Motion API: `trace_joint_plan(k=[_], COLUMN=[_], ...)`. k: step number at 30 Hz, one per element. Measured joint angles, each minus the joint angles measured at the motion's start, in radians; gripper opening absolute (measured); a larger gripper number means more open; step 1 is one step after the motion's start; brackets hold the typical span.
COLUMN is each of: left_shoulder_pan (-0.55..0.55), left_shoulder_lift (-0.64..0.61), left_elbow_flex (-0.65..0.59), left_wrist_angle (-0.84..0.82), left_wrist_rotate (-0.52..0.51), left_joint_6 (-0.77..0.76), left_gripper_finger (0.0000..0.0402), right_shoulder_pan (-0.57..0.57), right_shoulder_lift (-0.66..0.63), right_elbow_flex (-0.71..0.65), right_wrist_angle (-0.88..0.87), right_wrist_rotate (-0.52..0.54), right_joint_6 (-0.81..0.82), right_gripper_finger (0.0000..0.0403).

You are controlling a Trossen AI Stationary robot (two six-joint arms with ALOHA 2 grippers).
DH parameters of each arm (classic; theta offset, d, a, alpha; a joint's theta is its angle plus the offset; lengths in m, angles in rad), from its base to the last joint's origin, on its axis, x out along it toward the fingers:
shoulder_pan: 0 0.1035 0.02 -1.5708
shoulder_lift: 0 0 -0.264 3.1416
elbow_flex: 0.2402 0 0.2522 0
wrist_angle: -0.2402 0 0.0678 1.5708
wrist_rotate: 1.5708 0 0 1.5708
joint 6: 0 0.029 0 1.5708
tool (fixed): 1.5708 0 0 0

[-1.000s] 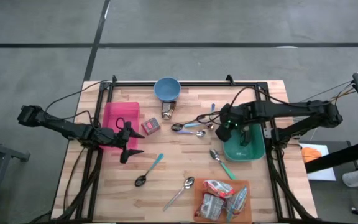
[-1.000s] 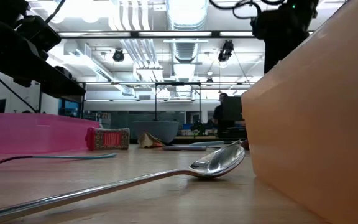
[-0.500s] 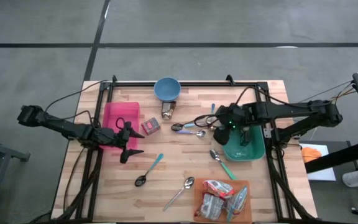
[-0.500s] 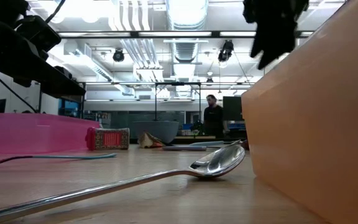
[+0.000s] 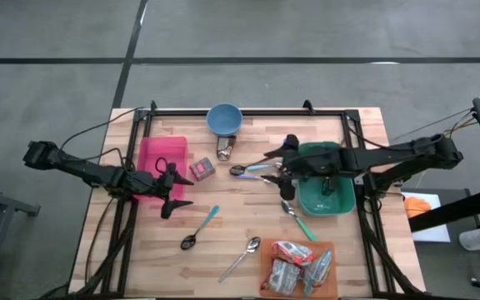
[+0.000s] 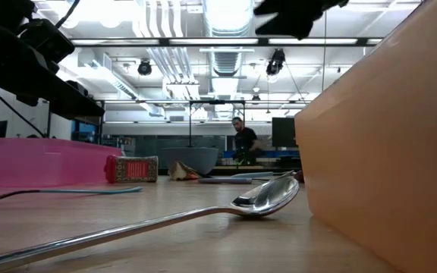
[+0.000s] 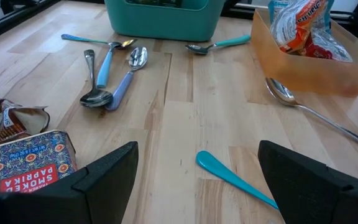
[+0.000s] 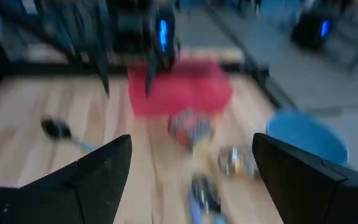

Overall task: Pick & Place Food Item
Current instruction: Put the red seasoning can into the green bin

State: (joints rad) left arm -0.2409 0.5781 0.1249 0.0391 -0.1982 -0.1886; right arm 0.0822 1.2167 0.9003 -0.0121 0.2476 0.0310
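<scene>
The right gripper point(image 5: 287, 167) hangs above the middle of the table point(image 5: 248, 221) with its fingers spread wide and nothing between them. Just under and beside it lies a cluster of spoons point(image 5: 252, 171), and right behind it, toward its own arm, sits the green bin point(image 5: 327, 200). The food, a few snack packets point(image 5: 294, 265), lies in the orange tray point(image 5: 267, 282) at the near edge of the table, well apart from this gripper and off to its side. A teal-handled spoon point(image 5: 298, 218) rests between the gripper and that tray.

The left gripper point(image 5: 173, 190) waits at the edge of the pink bin point(image 5: 158, 154), also wide open and empty. Ahead of it, close by, stands a small paprika tin point(image 7: 27, 163) with a crumpled wrapper point(image 7: 2, 117) next to it. Farther ahead are another teal-handled spoon point(image 5: 198, 228) and a plain metal spoon point(image 5: 242, 257). A blue bowl point(image 5: 224, 119) sits at the far edge of the table.

A person point(image 6: 241, 140) shows far back in the room.
</scene>
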Motion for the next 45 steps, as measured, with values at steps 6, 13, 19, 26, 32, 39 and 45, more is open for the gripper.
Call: trace_joint_plan(k=[6, 13, 19, 26, 32, 39, 45], left_shoulder_pan=[0.000, 0.000, 0.000, 0.000, 0.000, 0.000, 0.000], left_shoulder_lift=[0.001, 0.001, 0.001, 0.001, 0.001, 0.001, 0.001], left_elbow_flex=[0.000, 0.000, 0.000, 0.000, 0.000, 0.000, 0.000], left_wrist_angle=[-0.014, -0.026, -0.043, -0.044, -0.045, -0.045, -0.045], left_wrist_rotate=[0.000, 0.000, 0.000, 0.000, 0.000, 0.000, 0.000], left_joint_6=[0.000, 0.000, 0.000, 0.000, 0.000, 0.000, 0.000], left_gripper_finger=[0.0336, 0.0336, 0.0336, 0.0336, 0.0336, 0.0336, 0.0336], right_shoulder_pan=[-0.004, -0.004, -0.004, -0.004, -0.004, -0.004, -0.004], right_shoulder_lift=[-0.089, -0.195, -0.229, -0.231, -0.231, -0.231, -0.231], right_elbow_flex=[-0.132, -0.190, -0.218, -0.220, -0.220, -0.220, -0.220], right_wrist_angle=[0.203, 0.206, 0.204, 0.203, 0.204, 0.204, 0.203], right_wrist_rotate=[-0.044, -0.044, -0.044, -0.044, -0.044, -0.044, -0.044], right_joint_6=[-0.054, -0.050, -0.050, -0.050, -0.050, -0.050, -0.050], right_gripper_finger=[0.0331, 0.0331, 0.0331, 0.0331, 0.0331, 0.0331, 0.0331])
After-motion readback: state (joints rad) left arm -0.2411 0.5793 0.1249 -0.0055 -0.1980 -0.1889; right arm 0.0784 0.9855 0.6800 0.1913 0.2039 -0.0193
